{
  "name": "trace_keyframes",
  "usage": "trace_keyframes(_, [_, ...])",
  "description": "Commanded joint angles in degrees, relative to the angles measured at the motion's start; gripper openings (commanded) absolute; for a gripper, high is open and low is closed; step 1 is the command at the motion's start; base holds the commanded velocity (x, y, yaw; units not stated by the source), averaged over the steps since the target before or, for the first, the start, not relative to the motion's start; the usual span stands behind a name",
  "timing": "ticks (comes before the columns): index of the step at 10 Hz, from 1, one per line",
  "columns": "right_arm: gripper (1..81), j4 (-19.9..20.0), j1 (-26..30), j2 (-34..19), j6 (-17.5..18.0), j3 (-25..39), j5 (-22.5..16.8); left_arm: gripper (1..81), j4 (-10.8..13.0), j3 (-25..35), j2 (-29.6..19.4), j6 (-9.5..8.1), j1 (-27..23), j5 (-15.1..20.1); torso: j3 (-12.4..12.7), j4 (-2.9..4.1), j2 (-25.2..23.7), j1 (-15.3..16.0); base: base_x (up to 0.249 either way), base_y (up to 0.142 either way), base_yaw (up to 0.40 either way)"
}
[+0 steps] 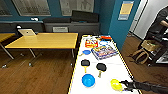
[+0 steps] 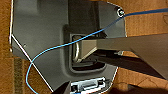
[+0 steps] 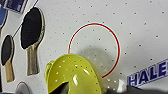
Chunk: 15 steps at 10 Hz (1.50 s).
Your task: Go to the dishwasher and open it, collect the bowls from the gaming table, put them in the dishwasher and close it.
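The bowl-collecting step is in hand: the right end effector (image 1: 122, 85) reaches the yellow-green bowl (image 1: 116, 84) near the white desk's (image 1: 120, 67) front edge, grip impossible to confirm, while the blue bowl (image 1: 88, 80) waits nearby; next needs a secure lift.

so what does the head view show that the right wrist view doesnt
Head view alone: the blue bowl, the yellow wood-topped table, a colourful box, a person at the right edge, and the right arm reaching in to the yellow-green bowl.

Right wrist view alone: a red circle and blue lettering printed on the white top, which is dotted with small holes.

Both: the yellow-green bowl, two black paddles, the gaming table.
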Motion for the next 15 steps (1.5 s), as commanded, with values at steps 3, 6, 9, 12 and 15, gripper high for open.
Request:
trace_keyframes(3, [81.1,0.9,5.5,1.4,0.2,-2.4,-1.7,81.1,-0.2,-1.3,0.6,-0.18,-0.5,3.6,0.0,0.00,0.0,0.0,0.000,0.000,0.000])
trace_keyframes(6, [81.1,0.8,3.6,2.4,0.2,-4.8,-1.5,81.1,-0.1,-1.3,0.6,-0.18,-0.5,3.6,0.0,0.00,0.0,0.0,0.000,0.000,0.000])
trace_keyframes(9, [1.0,0.8,2.0,2.3,0.3,-5.1,-0.7,81.1,-0.1,-1.3,0.5,-0.18,-0.5,3.6,0.0,0.00,0.0,0.0,0.000,0.000,0.000])
trace_keyframes(12, [1.0,1.1,2.5,-0.2,0.3,-1.6,-0.7,81.1,-0.2,-1.4,0.2,-0.18,-0.5,3.6,0.0,0.00,0.0,0.0,0.000,0.000,0.000])
trace_keyframes(15, [1.0,0.8,6.3,-13.5,1.7,16.6,-1.8,81.1,0.2,-1.3,0.6,-0.18,-0.5,3.6,0.0,0.00,0.0,0.0,0.000,0.000,0.000])
